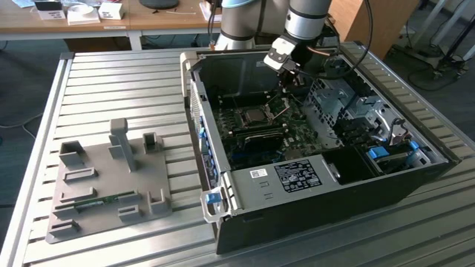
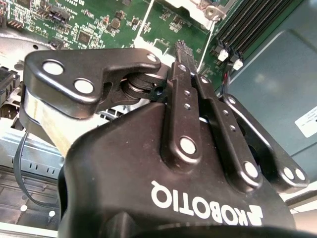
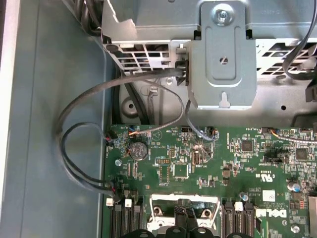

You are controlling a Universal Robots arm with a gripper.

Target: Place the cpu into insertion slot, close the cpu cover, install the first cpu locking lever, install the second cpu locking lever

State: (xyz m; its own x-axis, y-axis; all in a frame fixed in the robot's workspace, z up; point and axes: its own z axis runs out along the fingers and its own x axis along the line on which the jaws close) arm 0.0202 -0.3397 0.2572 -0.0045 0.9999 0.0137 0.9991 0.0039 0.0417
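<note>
Locate the one cpu (image 1: pixel 254 115). It is a grey square lying flat inside the one insertion slot (image 1: pixel 239 120), on the green motherboard (image 1: pixel 297 133) of the open computer case (image 1: pixel 312 217).

In the exterior view, the one gripper (image 1: pixel 282 103) stands at 1 o'clock from the cpu. It points down, with its tip just beside the slot's edge. In the second wrist view, note that its two fingers (image 2: pixel 184 99) are drawn together to a narrow point, and nothing is visible between them.

Around the slot, identify:
- two banks of long black memory slots (image 2: pixel 247 22); you cannot count the slots with certainty;
- one coin cell (image 3: pixel 138 149) on the board;
- one grey metal bracket (image 3: pixel 223 54) beyond the board edge;
- grey cables (image 3: pixel 79 104) looping beside the bracket; they overlap, so their number is unclear.

In the exterior view, one blue latch (image 1: pixel 211 198) sits on the case wall at 7 o'clock from the cpu. At 9 o'clock from the case, well apart from it, one grey fixture tray (image 1: pixel 100 161) rests on the slatted table (image 1: pixel 111 94). The tray holds one green memory stick (image 1: pixel 95 203).
</note>
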